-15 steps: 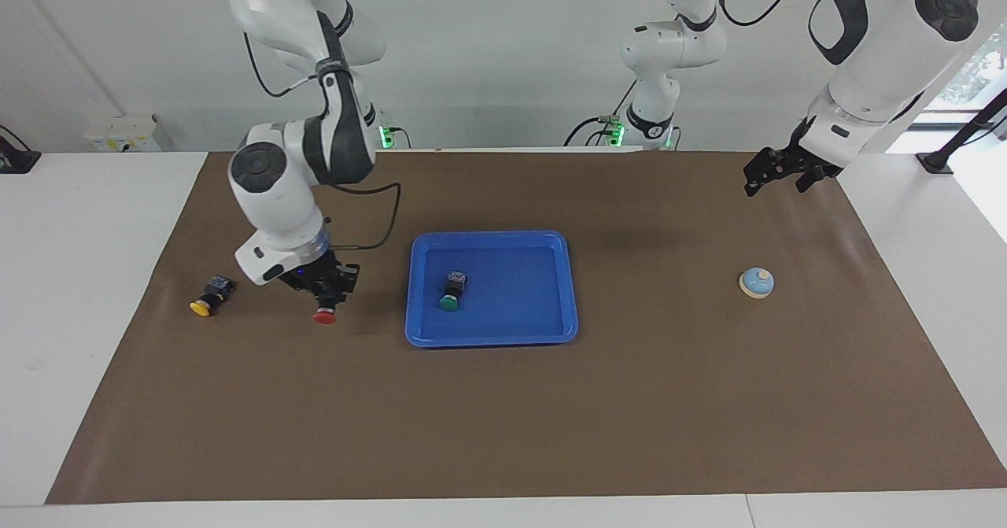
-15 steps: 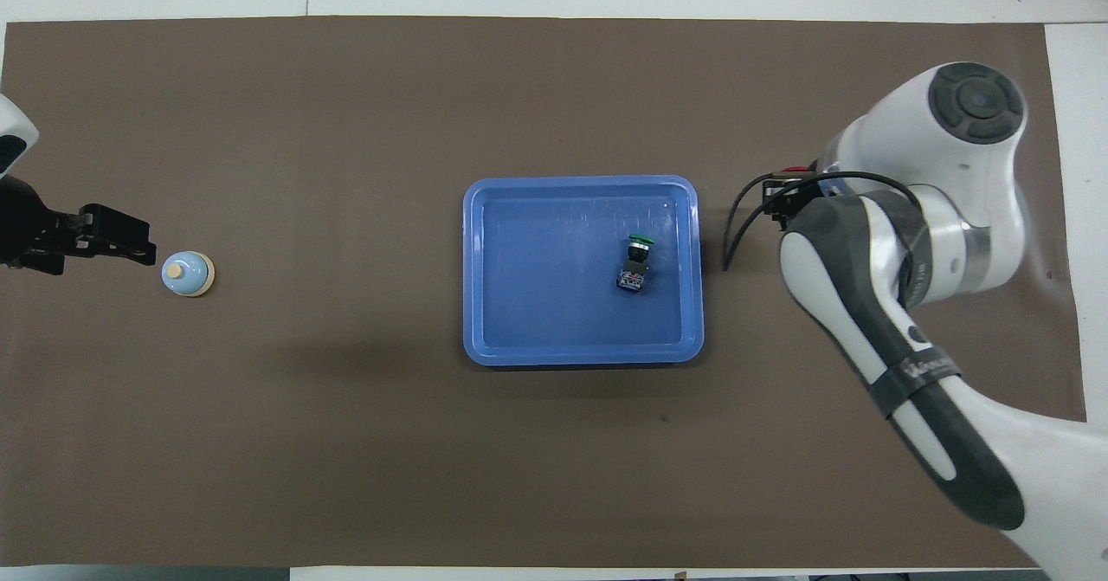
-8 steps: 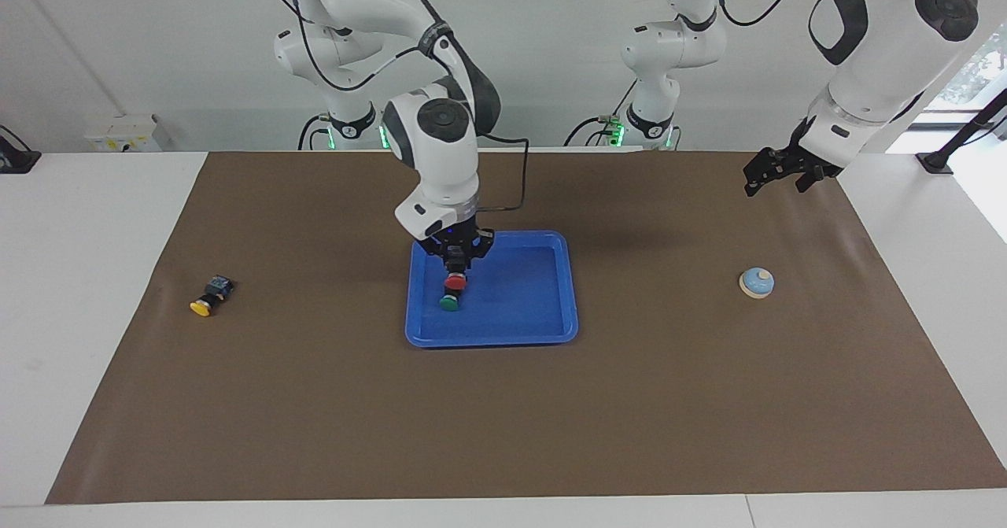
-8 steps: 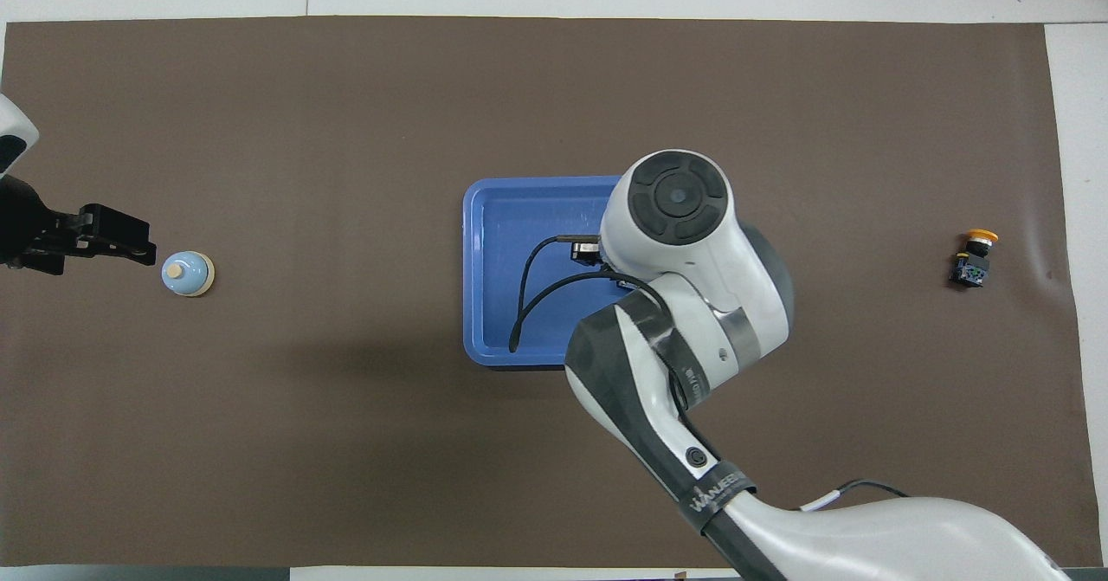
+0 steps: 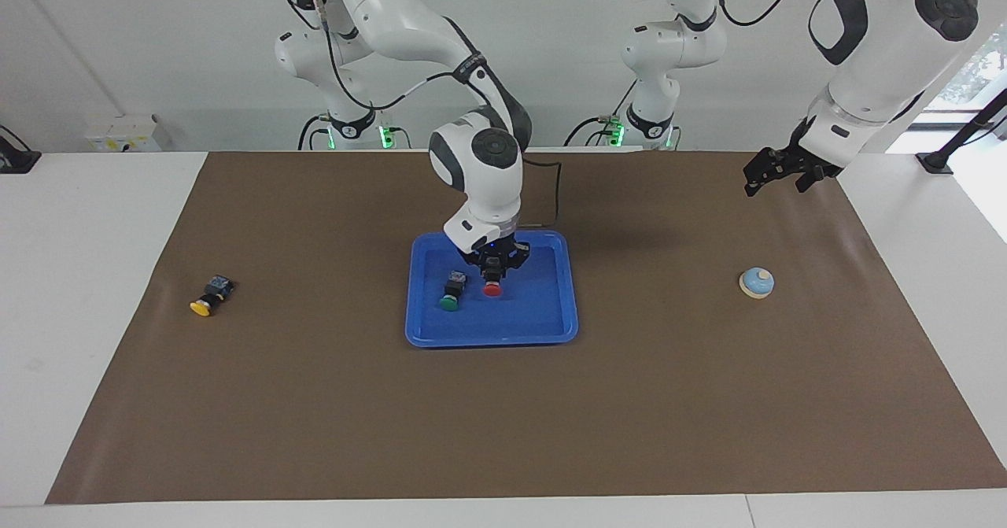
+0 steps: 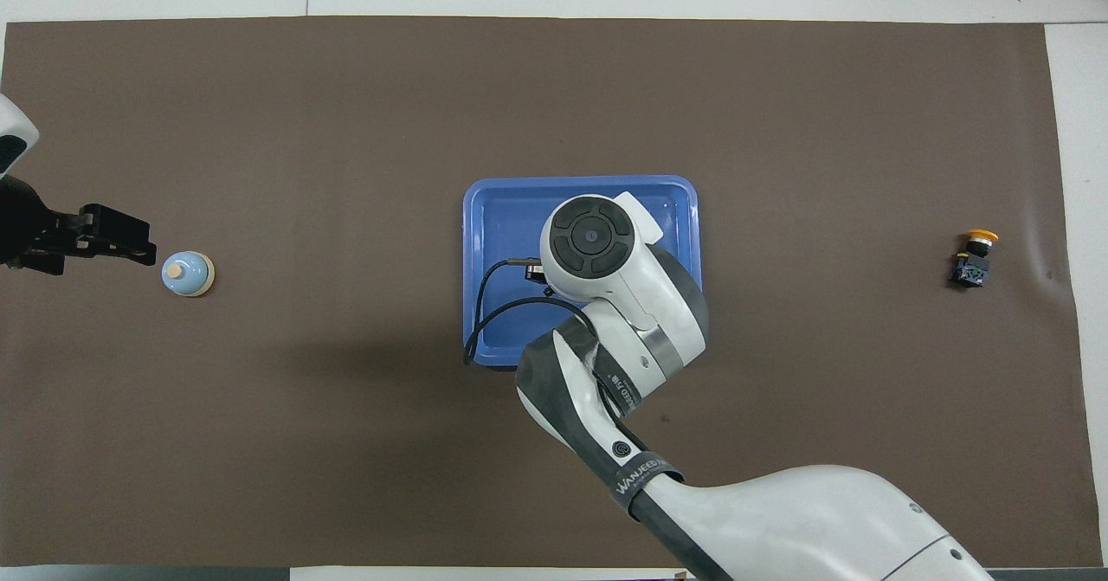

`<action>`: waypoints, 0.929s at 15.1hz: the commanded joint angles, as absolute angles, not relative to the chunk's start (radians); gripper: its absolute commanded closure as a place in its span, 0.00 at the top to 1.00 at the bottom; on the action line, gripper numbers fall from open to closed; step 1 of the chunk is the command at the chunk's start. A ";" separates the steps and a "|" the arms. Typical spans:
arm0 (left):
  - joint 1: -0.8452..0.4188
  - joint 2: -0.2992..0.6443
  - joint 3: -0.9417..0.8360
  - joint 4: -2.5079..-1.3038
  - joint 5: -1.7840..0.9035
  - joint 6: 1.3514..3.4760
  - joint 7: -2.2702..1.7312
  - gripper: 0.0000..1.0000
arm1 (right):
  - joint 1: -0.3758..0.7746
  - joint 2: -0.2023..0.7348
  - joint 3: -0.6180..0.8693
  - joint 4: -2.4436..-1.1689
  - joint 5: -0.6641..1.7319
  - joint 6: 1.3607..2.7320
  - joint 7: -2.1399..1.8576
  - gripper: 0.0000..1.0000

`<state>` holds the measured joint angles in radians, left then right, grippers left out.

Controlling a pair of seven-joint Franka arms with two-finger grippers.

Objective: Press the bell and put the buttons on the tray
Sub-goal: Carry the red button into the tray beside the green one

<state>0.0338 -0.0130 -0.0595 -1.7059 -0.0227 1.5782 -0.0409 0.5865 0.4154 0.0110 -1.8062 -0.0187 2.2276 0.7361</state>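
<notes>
1. The brown mat [image 5: 519,418] covers most of the table and carries everything.
2. The right arm reaches in over the tray [image 5: 551,331]; in the overhead view its body hides most of the tray's inside. The right gripper [image 5: 493,270] hangs low over the tray and grips the red button [image 5: 492,289], cap away from the robots, at or just above the tray floor. I judge this placement nearly done, with only the release left.
3. The left arm waits at its own end of the table, with the left gripper [image 5: 775,172] up in the air nearer to the robots than the bell; its fingers stand open.
4. The bell [image 5: 757,282] sits on the mat, apart from the left gripper. Nothing shows whether it has been pressed.
5. The green button [image 5: 451,292] lies in the tray, just beside the red 1: 1 of 3 delivered.
6. The yellow button [image 5: 208,296] lies on the mat toward the right arm's end, well apart from the tray, waiting to be fetched.
</notes>
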 commanded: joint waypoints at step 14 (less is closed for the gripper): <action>0.034 -0.028 -0.057 -1.715 -0.026 1.589 -0.048 1.00 | 0.473 0.312 0.008 -1.787 -0.009 2.106 0.740 1.00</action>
<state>0.0338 -0.0130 -0.0595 -1.7059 -0.0227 1.5782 -0.0409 0.5380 0.3595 -0.0010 -1.8028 -0.0178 2.1599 0.7735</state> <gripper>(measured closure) 0.000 0.000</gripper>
